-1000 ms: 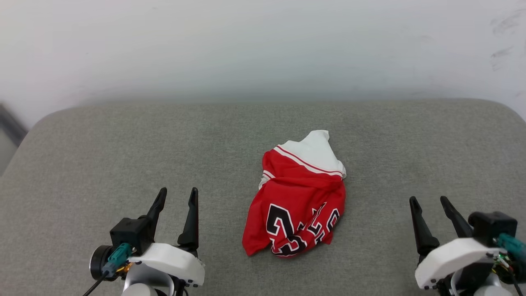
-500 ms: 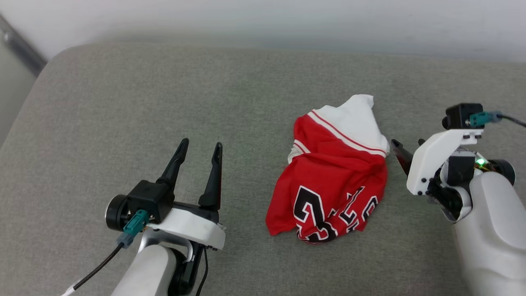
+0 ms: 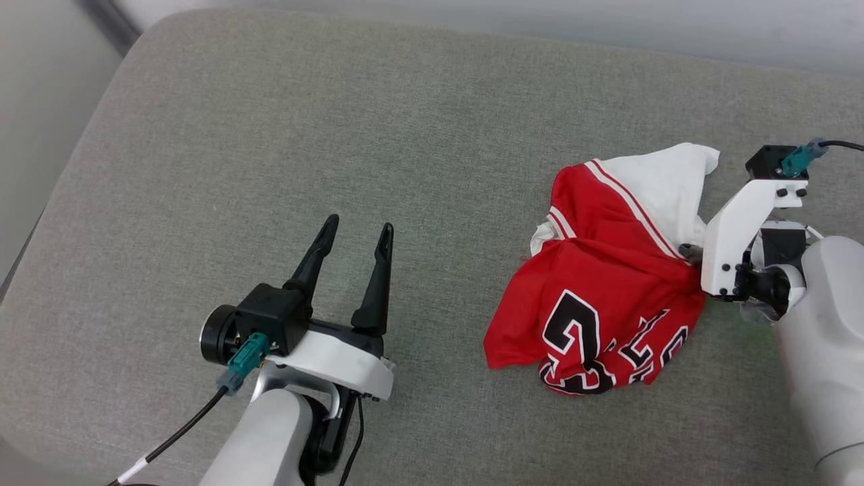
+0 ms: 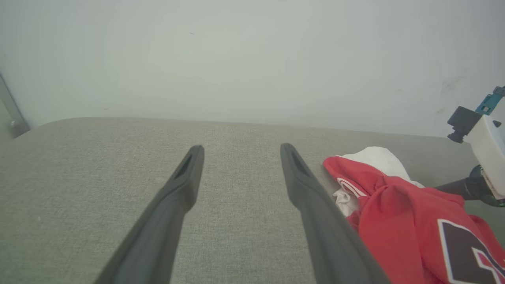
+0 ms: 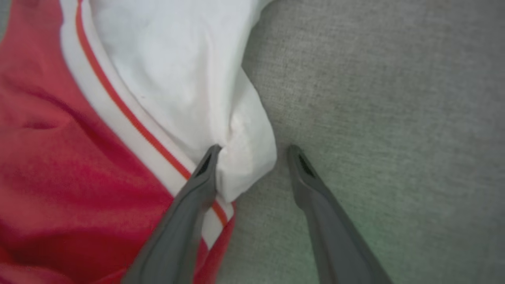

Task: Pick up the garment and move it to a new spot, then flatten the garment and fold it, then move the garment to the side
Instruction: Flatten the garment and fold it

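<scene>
Grey woven-fabric padded surface (image 3: 324, 135), rounded far corners. Crumpled red sleeveless basketball jersey (image 3: 607, 297) lies directly on it, toward the right side, white inside turned out at far end, black white-outlined number facing up.

Grey woven-fabric cushion (image 3: 283, 128), flat and broad, one rounded corner at the far left, pale plain wall (image 4: 252, 55) rising just behind its far edge, dark narrow strip (image 3: 108, 15) slanting past that corner, paler surface beyond it.
</scene>
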Motion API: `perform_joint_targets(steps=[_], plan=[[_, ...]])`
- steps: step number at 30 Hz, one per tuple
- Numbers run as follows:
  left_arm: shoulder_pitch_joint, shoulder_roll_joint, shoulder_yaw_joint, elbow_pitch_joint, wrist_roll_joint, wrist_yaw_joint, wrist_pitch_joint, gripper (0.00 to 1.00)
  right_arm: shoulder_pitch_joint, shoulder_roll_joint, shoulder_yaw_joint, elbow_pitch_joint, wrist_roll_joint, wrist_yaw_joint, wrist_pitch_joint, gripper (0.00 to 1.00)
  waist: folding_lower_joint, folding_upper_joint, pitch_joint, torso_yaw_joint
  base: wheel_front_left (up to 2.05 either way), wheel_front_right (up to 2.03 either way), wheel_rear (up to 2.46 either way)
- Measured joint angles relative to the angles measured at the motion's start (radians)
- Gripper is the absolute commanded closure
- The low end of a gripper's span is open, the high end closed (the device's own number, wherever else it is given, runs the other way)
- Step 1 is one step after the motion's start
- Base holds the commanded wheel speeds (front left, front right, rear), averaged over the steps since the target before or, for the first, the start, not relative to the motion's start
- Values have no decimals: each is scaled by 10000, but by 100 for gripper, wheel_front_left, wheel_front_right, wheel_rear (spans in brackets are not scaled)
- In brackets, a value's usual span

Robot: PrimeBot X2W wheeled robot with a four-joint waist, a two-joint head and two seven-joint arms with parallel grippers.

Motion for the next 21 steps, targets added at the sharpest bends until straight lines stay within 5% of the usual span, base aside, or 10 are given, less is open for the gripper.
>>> perform_joint_targets(steps=[7, 13, 21], plan=[[186, -27, 318, 134, 90, -56, -15, 0, -51, 36, 658, -71, -125, -4, -1093, 100, 1, 0, -283, -215, 0, 0, 0], [737, 65, 491, 267, 102, 10, -29, 0, 179, -61, 1057, -1653, -56, -4, -2010, 100, 1, 0, -931, -615, 0, 0, 0], [1562, 257, 688, 230, -81, 242, 33, 0, 3682, -491, -596, -3795, -186, -6, -1912, 100, 0, 0, -1860, -1335, 0, 0, 0]])
